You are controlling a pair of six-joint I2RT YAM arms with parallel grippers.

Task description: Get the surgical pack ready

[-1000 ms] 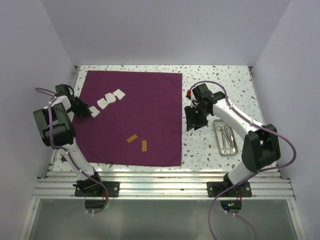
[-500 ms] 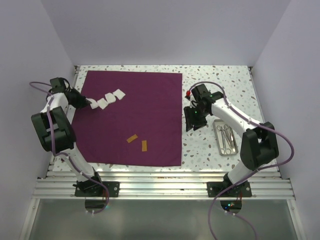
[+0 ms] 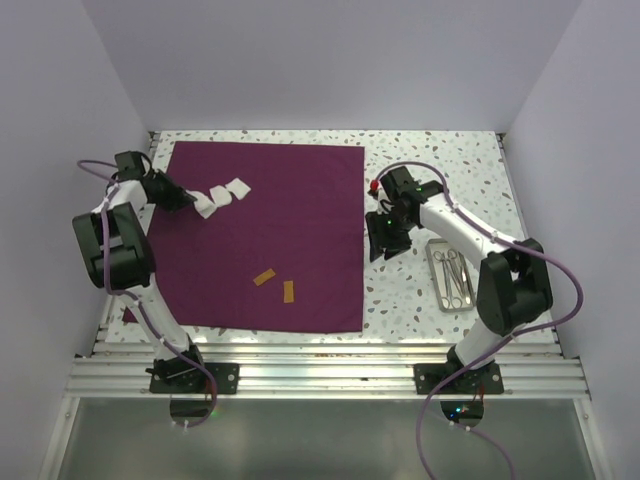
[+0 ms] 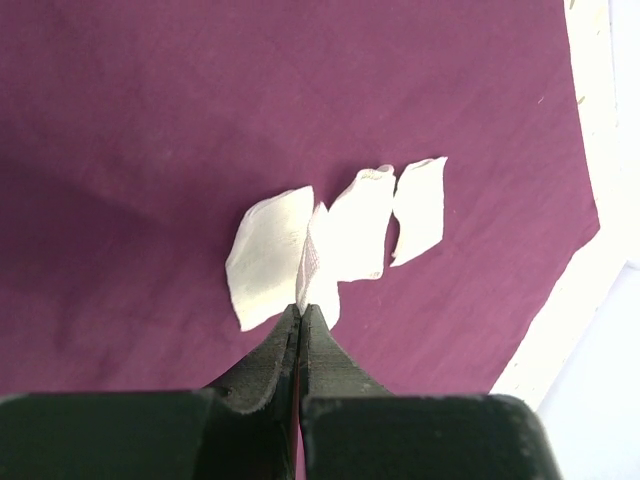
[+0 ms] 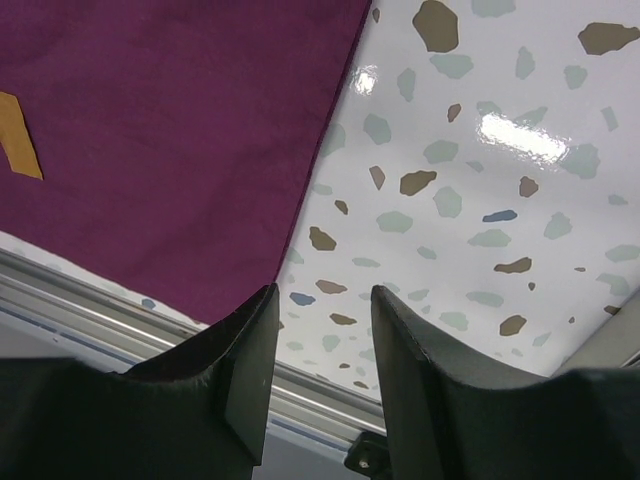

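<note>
Jaws, left gripper (image 4: 301, 315): clenched, the fingertips pinching the lower corner of a narrow white square (image 4: 316, 270) that stands partly on edge. Jaws, right gripper (image 5: 320, 300): released, both fingers well apart with nothing between them, hanging over bare tabletop just beside the right edge of the cloth. Terrazzo table (image 3: 430, 150): white with brown and grey flecks, filling the middle of the overhead view and showing along the upper and right sides. Plum-purple cloth (image 3: 270, 240): one large square sheet spread flat and unfolded, covering the left and centre of the table from near the far edge down to near the metal rail at the bottom; in the right wrist view its edge runs diagonally from top centre to lower left. Left gripper in the overhead view (image 3: 190, 203): at the upper left part of the cloth, touching the end of the row of white pieces. Right gripper in the overhead view (image 3: 383, 245): right of centre, between cloth and tray. Metal tray (image 3: 441, 296): small, silver, rectangular, on bare table at the right, well apart from the cloth, holding thin metal scissor-like instruments (image 3: 455, 272) with ring handles. Other white squares (image 4: 360, 235): three, lying flat on the cloth in a slanting row, the nearest ones overlapping the held piece. Tan strips (image 3: 265, 277): two, small, near each other on the lower middle of the cloth
</note>
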